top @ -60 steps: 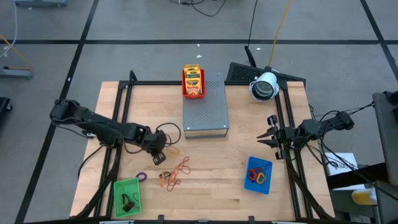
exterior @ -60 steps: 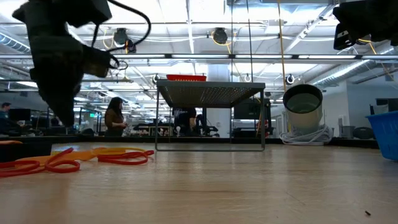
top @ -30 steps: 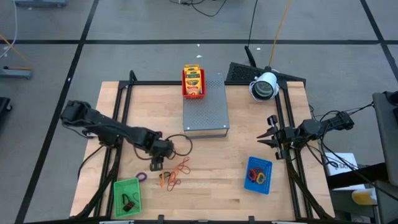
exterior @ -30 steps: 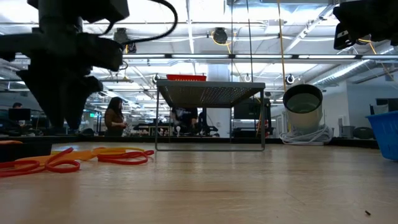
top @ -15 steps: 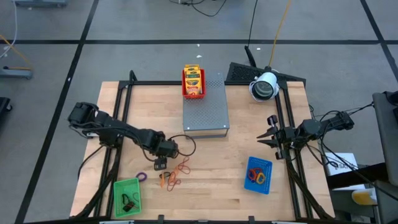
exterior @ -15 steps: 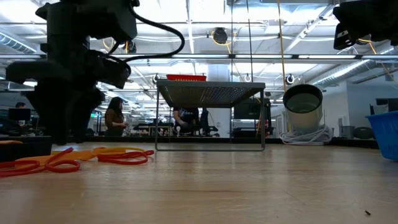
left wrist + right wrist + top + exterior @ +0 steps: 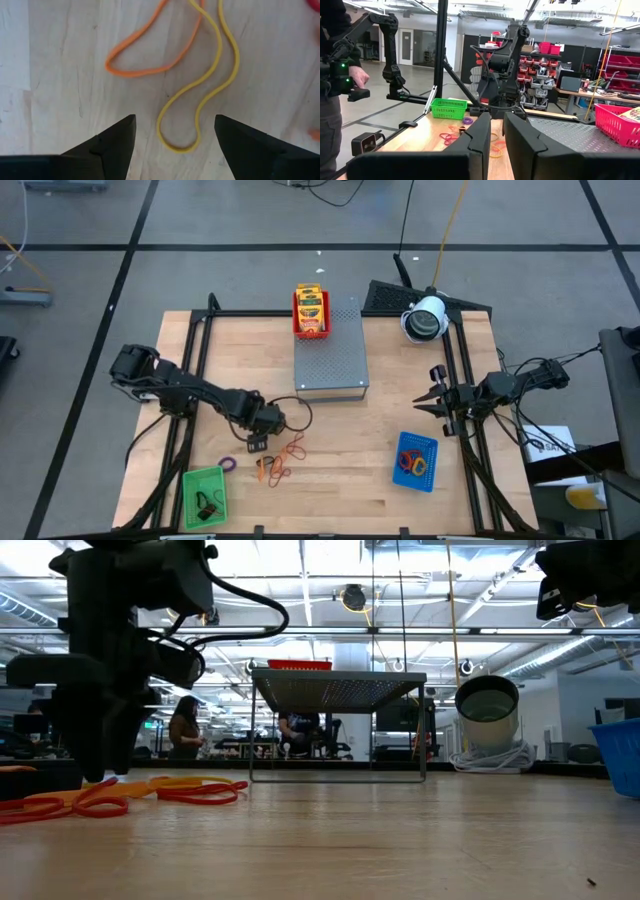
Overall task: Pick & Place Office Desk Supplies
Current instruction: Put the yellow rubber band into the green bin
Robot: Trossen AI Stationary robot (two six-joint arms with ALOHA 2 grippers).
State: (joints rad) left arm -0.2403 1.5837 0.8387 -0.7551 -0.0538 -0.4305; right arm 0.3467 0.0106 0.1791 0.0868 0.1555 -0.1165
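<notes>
Left gripper point(image 7: 172, 131) — agape over yellow band point(image 7: 200, 95)

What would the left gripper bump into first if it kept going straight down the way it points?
Probably the yellow rubber band. The left gripper points down at the table, fingers apart, with the band's loop end between them. The orange rubber band lies farther ahead.

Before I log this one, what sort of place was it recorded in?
Most likely a robotics lab or workshop. Beyond the wooden table the right wrist view shows shelving with red storage bins, cluttered workbenches and another robot arm on the open floor, under ceiling strip lights.
</notes>
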